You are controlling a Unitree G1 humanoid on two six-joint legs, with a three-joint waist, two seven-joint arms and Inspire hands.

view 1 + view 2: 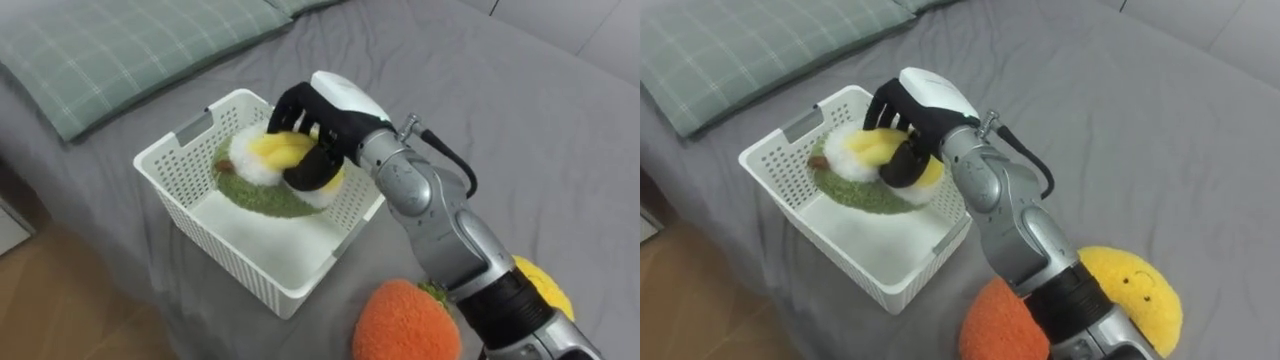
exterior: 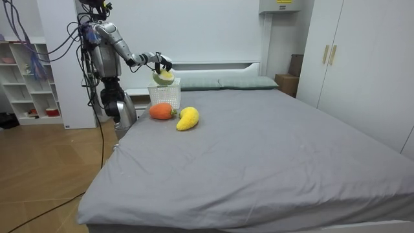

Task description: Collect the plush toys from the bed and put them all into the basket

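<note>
Your robot's right hand (image 1: 332, 108) has its fingers curled round the round green, white and yellow plush toy (image 1: 262, 160). It is held at rim height over the white perforated plastic basket (image 1: 215, 245) on the grey bedsheet (image 1: 500, 90).

The forearm partly hides the orange round plush (image 1: 405, 320) and the yellow plush (image 1: 1130, 285), both just beside the basket. The green checked pillow (image 1: 110, 50) lies beyond the basket.

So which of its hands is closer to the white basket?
Right. Its right hand hangs over the white basket, fingers curled round a green, white and yellow plush toy. Where its left hand is, I cannot tell.
</note>
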